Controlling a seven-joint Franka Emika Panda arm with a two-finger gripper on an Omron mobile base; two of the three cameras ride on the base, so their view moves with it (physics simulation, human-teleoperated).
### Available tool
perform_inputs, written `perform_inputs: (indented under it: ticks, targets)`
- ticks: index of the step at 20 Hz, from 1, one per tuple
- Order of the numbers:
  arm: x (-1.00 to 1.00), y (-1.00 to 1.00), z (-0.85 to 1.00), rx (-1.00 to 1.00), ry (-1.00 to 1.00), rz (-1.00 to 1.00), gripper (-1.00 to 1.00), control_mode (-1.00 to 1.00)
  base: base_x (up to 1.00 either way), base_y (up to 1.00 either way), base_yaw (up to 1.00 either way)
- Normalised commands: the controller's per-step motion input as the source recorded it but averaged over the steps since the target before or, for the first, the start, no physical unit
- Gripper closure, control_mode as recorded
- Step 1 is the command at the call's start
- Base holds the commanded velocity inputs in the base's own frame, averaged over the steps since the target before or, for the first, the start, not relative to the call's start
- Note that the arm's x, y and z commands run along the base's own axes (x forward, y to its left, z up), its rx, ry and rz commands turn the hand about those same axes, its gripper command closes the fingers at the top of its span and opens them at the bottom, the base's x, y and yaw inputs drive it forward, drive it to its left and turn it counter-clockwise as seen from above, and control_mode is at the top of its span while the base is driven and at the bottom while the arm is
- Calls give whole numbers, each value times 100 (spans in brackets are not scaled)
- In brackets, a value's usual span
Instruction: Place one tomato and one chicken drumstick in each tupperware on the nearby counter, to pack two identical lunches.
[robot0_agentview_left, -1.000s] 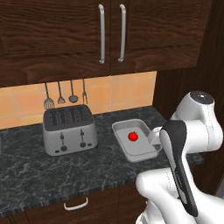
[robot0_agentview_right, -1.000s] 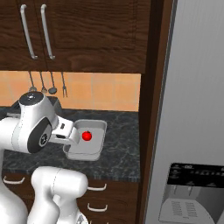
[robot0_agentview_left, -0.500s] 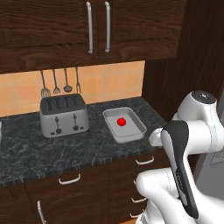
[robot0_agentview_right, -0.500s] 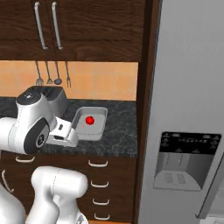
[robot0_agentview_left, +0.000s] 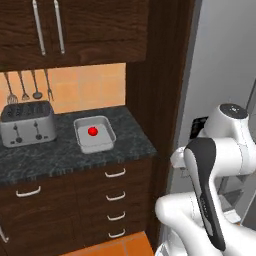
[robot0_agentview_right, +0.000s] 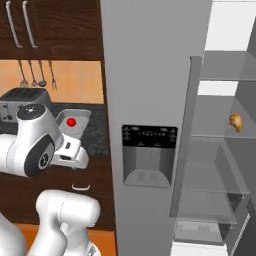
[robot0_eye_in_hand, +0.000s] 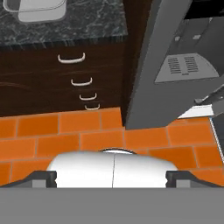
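One tupperware (robot0_agentview_left: 95, 135), one tomato (robot0_agentview_left: 92, 131), one toaster (robot0_agentview_left: 27, 122), one drumstick (robot0_agentview_right: 236, 121).

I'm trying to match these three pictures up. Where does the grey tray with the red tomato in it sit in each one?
Left base view: the tray sits centre-left on the black counter, right of the toaster.
Right base view: the tray is at left, just past the robot's shoulder.
Hand view: a tray's edge shows at the top left.
Shared landmark: the counter.

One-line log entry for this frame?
jaws: open, empty | tupperware: holds tomato | drumstick: on fridge shelf | fridge door: open
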Motion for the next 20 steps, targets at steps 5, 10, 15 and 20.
perform_inputs:
  ticks: [5, 10, 15, 20]
  targets:
    - [0, 0, 0, 0, 0, 0, -100, 100, -16, -100, 9]
    - [0, 0, 0, 0, 0, 0, -100, 100, -26, -100, 15]
    - [0, 0, 0, 0, 0, 0, -100, 100, -5, -87, 1]
    - [0, 0, 0, 0, 0, 0, -100, 100, 20, -50, -20]
